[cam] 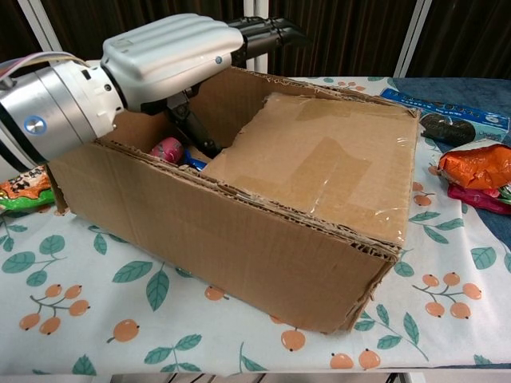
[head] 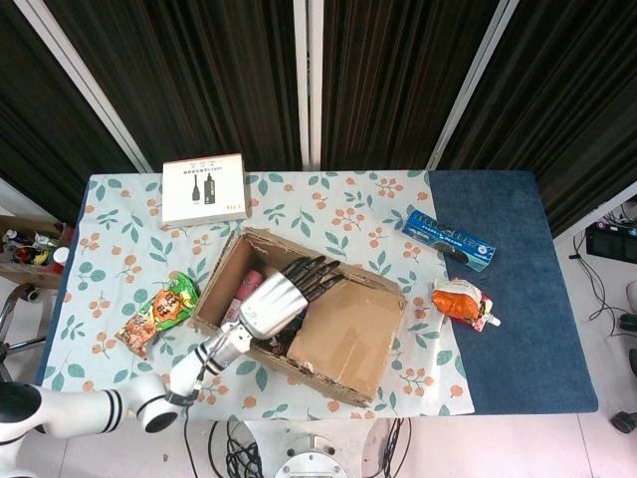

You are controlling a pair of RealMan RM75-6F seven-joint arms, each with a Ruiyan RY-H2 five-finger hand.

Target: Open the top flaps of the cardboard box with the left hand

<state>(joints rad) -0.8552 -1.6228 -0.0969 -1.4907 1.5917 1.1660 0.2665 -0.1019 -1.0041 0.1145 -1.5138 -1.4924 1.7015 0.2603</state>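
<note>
The cardboard box [head: 235, 339] [cam: 239, 247] sits mid-table on the floral cloth. Its left half is uncovered, and small packets [cam: 168, 148] show inside. A taped flap [head: 348, 327] [cam: 319, 159] lies flat over the right half. My left hand [head: 279, 297] [cam: 172, 56], white with black fingers, hovers over the uncovered half. Its fingers [head: 313, 271] stretch out toward the near edge of the taped flap, and its thumb [cam: 192, 128] points down into the box. It holds nothing. My right hand is in neither view.
A white product box [head: 204, 187] lies at the back left and a snack packet [head: 159, 313] left of the carton. A blue box [head: 448, 239] and an orange pouch [head: 460, 299] lie to the right, at the edge of the dark blue cloth [head: 528, 299].
</note>
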